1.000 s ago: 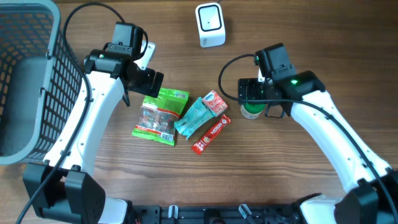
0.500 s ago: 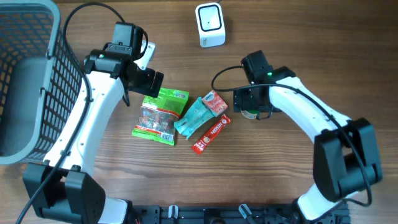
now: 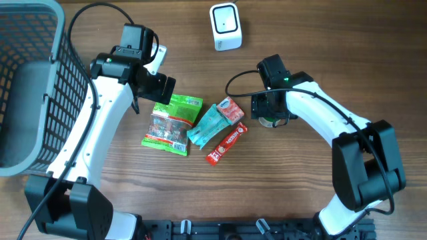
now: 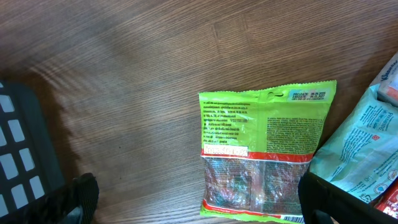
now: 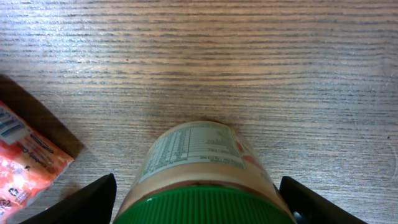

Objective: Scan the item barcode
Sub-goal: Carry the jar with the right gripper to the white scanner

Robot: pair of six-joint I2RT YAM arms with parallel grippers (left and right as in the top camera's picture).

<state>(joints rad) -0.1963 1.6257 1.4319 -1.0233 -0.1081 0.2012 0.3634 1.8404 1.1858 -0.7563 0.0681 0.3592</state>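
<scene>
The right gripper (image 5: 197, 202) hangs over the jar (image 5: 196, 152), its fingers (image 5: 93, 202) apart on either side of the green lid and close against it; whether they pinch it I cannot tell; the left gripper (image 4: 199, 208) is spread wide and empty above the green bag (image 4: 264, 155). The likely trouble is the round jar slipping or twisting out if the pinch lands on the curved lid rim; a tipped jar could roll into the packets just beside the hand. No barcode shows on the label facing the hand, so it might reach the scanner (image 3: 225, 27), well ahead of the hand, turned the wrong way or covered by a finger. Counted: one jar; one scanner; one green bag; one teal pouch (image 3: 205, 125); one small red pack (image 3: 231, 110); one red bar (image 3: 225, 143); one basket (image 3: 63, 80).
</scene>
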